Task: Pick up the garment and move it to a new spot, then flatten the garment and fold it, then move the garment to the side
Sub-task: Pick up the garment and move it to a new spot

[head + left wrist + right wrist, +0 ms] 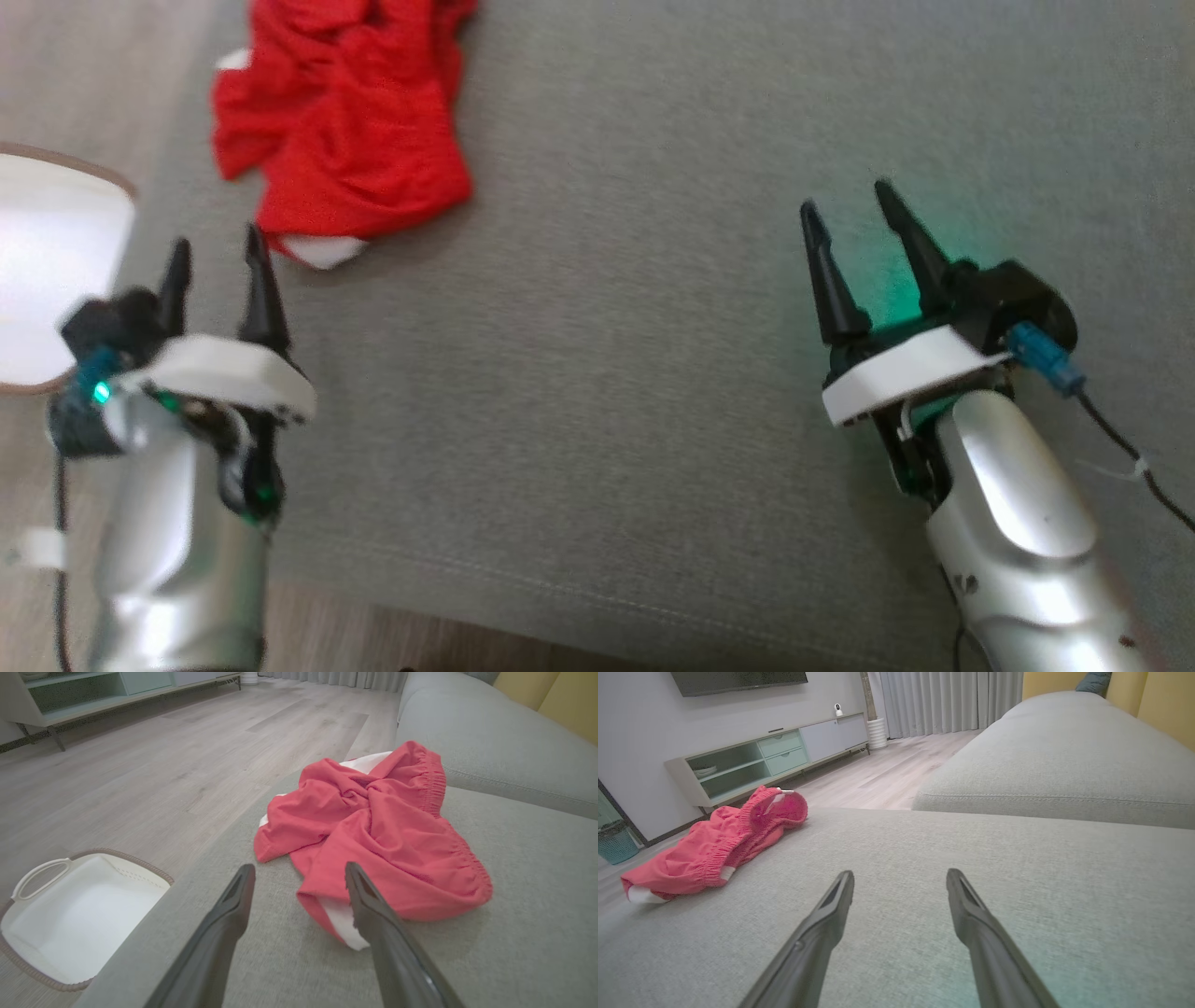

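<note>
The garment (341,121), red with a white lining, lies crumpled on the grey sofa (653,299). It sits toward the seat's left edge, close to where the cushion meets the wooden floor (140,765). Its gathered elastic waistband is on the side facing my right arm, and a bit of white lining shows at the near hem.

My left pincer (216,238) is just short of that near hem, with its fingers apart and nothing between them. From my left wrist, one finger overlaps the white lining, but I cannot tell whether it touches the cloth.

My right pincer (845,196) is well apart from the garment, over bare cushion, also spread and empty.

A white basket (126,858) with a brown rim stands on the floor beside the sofa, to the left of my left pincer.
</note>
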Controlling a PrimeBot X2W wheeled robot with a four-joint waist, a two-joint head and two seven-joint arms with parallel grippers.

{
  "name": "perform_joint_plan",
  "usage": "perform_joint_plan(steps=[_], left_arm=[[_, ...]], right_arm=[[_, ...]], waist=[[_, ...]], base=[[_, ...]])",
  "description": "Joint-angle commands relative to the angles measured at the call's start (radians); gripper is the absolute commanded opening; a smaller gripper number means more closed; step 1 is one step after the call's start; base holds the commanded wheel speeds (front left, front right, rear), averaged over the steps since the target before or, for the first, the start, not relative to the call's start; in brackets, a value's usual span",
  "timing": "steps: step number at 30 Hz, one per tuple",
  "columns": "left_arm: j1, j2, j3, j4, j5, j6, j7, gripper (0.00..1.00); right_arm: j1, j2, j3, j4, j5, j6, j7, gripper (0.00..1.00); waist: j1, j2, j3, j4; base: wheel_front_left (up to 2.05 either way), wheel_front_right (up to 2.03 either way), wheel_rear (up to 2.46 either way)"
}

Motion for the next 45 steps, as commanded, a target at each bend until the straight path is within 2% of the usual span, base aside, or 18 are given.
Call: perform_joint_plan(steps=[1, 7, 15, 16, 17, 18, 22, 30, 36, 40, 45], left_arm=[[-0.065, 0.059, 0.048, 0.013, 0.013, -0.013, -0.012, 1.0], [-0.148, 0.089, 0.06, 0.094, 0.038, -0.03, -0.012, 1.0], [-0.232, 0.101, 0.059, 0.329, 0.031, -0.052, -0.012, 1.0], [-0.241, 0.103, 0.058, 0.357, 0.029, -0.053, -0.012, 0.83], [-0.249, 0.105, 0.055, 0.386, 0.029, -0.056, -0.012, 0.36], [-0.257, 0.107, 0.055, 0.413, 0.027, -0.056, -0.011, 0.0], [-0.299, 0.121, 0.047, 0.462, 0.026, -0.061, -0.012, 0.0], [-0.351, 0.12, -0.005, 0.324, 0.048, -0.094, -0.012, 0.0], [-0.357, 0.088, -0.06, 0.208, 0.053, -0.11, -0.012, 0.0], [-0.346, 0.037, -0.151, 0.159, 0.065, -0.117, -0.012, 0.0], [-0.333, -0.006, -0.252, 0.128, 0.025, -0.119, -0.012, 0.0]], right_arm=[[-0.028, 0.004, 0.017, -0.051, -0.003, 0.007, -0.006, 1.0], [-0.034, -0.008, 0.009, -0.092, 0.002, 0.007, -0.005, 1.0], [-0.021, -0.024, -0.031, -0.123, 0.005, 0.007, 0.003, 1.0], [-0.018, -0.025, -0.036, -0.125, 0.006, 0.007, 0.004, 1.0], [-0.015, -0.025, -0.041, -0.127, 0.007, 0.007, 0.004, 1.0], [-0.013, -0.025, -0.046, -0.127, 0.008, 0.007, 0.004, 1.0], [-0.005, -0.022, -0.069, -0.118, 0.014, 0.007, 0.003, 1.0], [-0.002, 0.003, -0.075, -0.086, 0.021, 0.007, -0.003, 1.0], [-0.002, 0.021, -0.063, -0.065, 0.043, 0.007, -0.006, 1.0], [-0.001, 0.026, -0.052, -0.07, 0.061, 0.007, -0.006, 1.0], [0.005, 0.027, -0.031, -0.079, 0.103, 0.007, -0.006, 1.0]], waist=[[0.0, 0.0, 0.066, -0.066], [0.0, 0.0, 0.101, -0.111], [0.0, 0.0, 0.117, -0.157], [0.0, 0.0, 0.116, -0.16], [0.0, 0.0, 0.114, -0.163], [0.0, 0.0, 0.112, -0.165], [0.0, 0.0, 0.086, -0.168], [0.0, 0.0, 0.013, -0.195], [0.0, 0.0, -0.036, -0.274], [0.0, 0.0, -0.053, -0.342], [0.0, 0.0, -0.054, -0.421]], base=[[0.0, 0.0, 0.0], [0.0, 0.0, 0.0], [0.0, 0.0, 0.0], [0.0, 0.0, 0.0], [0.0, 0.0, 0.0], [0.0, 0.0, 0.0], [0.0, 0.0, 0.0], [0.0, 0.0, 0.0], [0.0, 0.0, 0.0], [0.0, 0.0, 0.0], [0.0, 0.0, 0.0]])
